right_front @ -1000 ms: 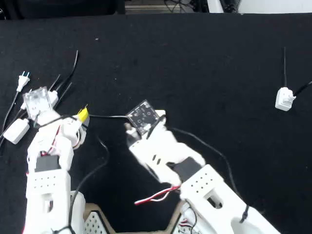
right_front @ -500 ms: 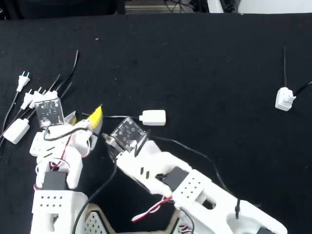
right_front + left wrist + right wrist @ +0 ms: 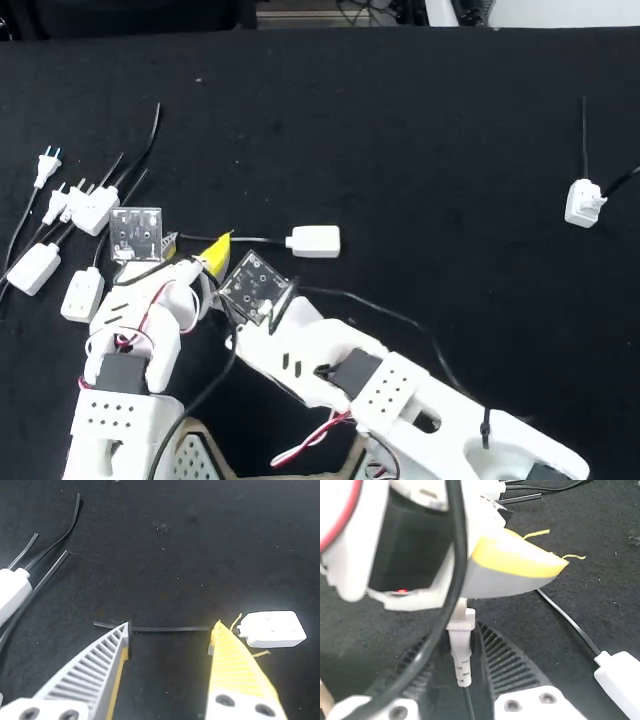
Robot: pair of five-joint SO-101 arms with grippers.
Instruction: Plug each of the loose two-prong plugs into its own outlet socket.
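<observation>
Several loose plugs (image 3: 78, 203) lie bunched well out to the left of the left claw (image 3: 170, 630), their black leads fanning away from it. A blue-pronged plug (image 3: 45, 163) is the farthest of them. Three white sockets lie on that same side: one is up among the bunched plugs, the outer socket (image 3: 35, 268) is apart from the arm and the nearer socket (image 3: 82, 295) is just beside the left arm's wrist.

The left claw is released. Its grey finger (image 3: 107, 665) and yellow finger (image 3: 235, 665) are spread wide, low over the black table (image 3: 400, 120), and a thin black lead (image 3: 150, 628) crosses between the two tips. Just past the yellow tip, near but apart, lies a white outlet socket (image 3: 272, 628).

The right claw (image 3: 459, 635) sits close behind the left claw, on its right. It grasps a white held plug (image 3: 461, 647) by the body. The plug's front end is hidden behind the left claw's yellow finger, so its prongs cannot be seen.

Well to the right of both claws lies a far plug (image 3: 582, 203) with its own lead.
</observation>
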